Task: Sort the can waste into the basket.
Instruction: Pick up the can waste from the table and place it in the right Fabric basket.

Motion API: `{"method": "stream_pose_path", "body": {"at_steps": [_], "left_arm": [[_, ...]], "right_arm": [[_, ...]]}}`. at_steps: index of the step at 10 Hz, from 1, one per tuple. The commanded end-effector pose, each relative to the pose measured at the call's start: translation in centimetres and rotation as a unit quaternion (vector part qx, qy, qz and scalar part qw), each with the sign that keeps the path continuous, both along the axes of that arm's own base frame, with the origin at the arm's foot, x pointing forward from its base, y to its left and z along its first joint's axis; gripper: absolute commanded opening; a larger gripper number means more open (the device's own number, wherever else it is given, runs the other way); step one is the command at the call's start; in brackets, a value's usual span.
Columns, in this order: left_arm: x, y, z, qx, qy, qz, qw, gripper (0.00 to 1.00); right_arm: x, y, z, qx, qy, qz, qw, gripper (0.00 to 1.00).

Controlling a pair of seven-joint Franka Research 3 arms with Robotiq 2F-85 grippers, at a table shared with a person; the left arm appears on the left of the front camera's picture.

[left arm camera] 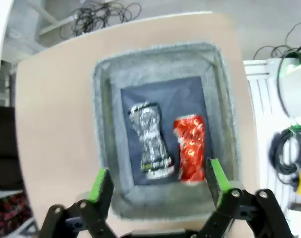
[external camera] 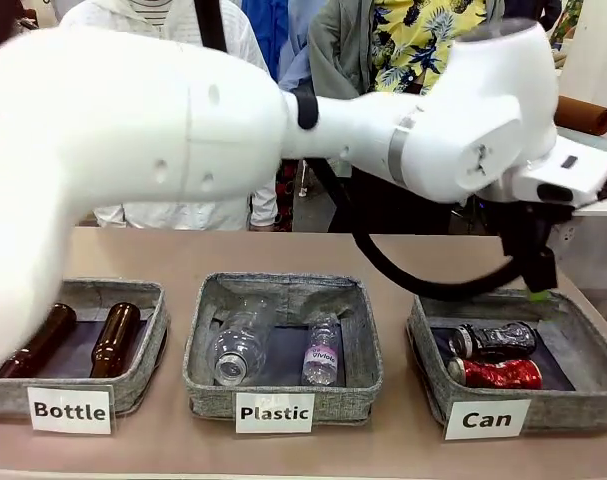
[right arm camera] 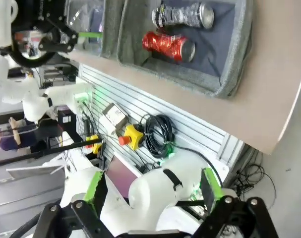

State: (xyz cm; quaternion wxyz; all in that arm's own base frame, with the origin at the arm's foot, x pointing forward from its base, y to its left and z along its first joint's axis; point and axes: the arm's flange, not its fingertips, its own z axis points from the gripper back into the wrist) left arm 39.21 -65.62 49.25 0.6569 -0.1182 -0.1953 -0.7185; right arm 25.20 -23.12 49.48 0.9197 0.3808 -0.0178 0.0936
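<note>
both cans lay inside the can basket [external camera: 486, 398] at table right: red can [external camera: 495, 374] nearer the label, black can [external camera: 493, 341] just behind it. left gripper [left arm camera: 157, 187] hung above that basket, jaws released, nothing held. right gripper [right arm camera: 152, 186] was off the table edge, jaws spread, empty. plastic basket [external camera: 283, 390] and bottle basket [external camera: 143, 385] sat to the left.

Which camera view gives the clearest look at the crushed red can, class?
The left wrist view: it looks straight down on the red can, lying crushed beside the black can in the basket. The front view shows the red can from the side, low behind the basket's front wall. The right wrist view shows it fairly large, near the top of the picture.
</note>
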Motion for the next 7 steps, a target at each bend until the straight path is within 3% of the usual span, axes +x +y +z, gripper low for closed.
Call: {"method": "stream_pose_path", "body": {"at_steps": [1,4,6,7], "left_arm": [[-0.7,8.0,2.9,0.026,0.023,0.055,0.998,0.97],[-1.7,21.5,5.7,-0.006,0.073,0.144,0.987,0.97],[-2.0,31.1,5.9,-0.077,0.103,0.248,0.96,0.97],[-1.9,36.4,5.3,-0.122,0.149,0.277,0.941,0.97]], "right_arm": [[4.4,2.4,0.5,0.004,-0.011,-0.056,0.998,1.0],[12.9,11.2,0.2,0.043,-0.014,0.064,0.997,1.0],[16.0,17.3,-1.2,0.057,-0.033,0.097,0.993,1.0],[17.4,19.9,-2.4,0.057,-0.029,0.111,0.992,1.0]]}}
